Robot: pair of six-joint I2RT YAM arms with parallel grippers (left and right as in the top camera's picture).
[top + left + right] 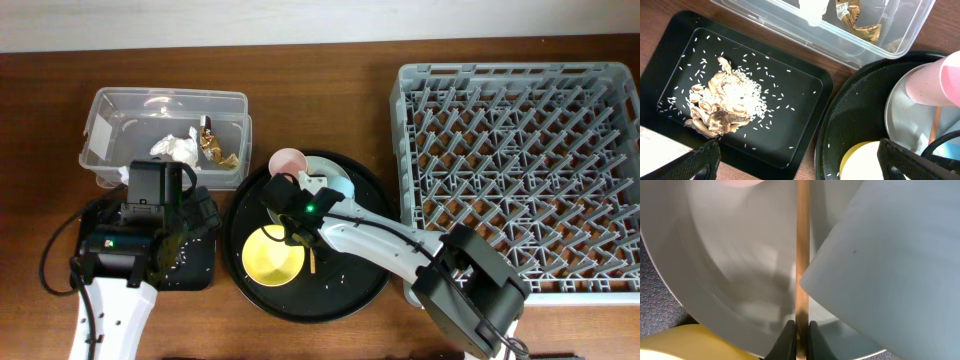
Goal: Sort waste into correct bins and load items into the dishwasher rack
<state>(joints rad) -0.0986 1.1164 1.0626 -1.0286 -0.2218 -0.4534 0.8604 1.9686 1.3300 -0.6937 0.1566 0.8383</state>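
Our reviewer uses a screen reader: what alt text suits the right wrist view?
The right gripper pinches a thin wooden chopstick lying across a pale grey-blue round plate. A light-blue cup fills the right side; a yellow bowl shows bottom left.

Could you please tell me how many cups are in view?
2. The pink cup stands at the round black tray's far rim; the light-blue cup sits right of it, partly covered by the right arm. No others show.

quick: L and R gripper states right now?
Left gripper: open, holding nothing, above the black tray with the food scraps.
Right gripper: closed on a wooden chopstick, over the plate.
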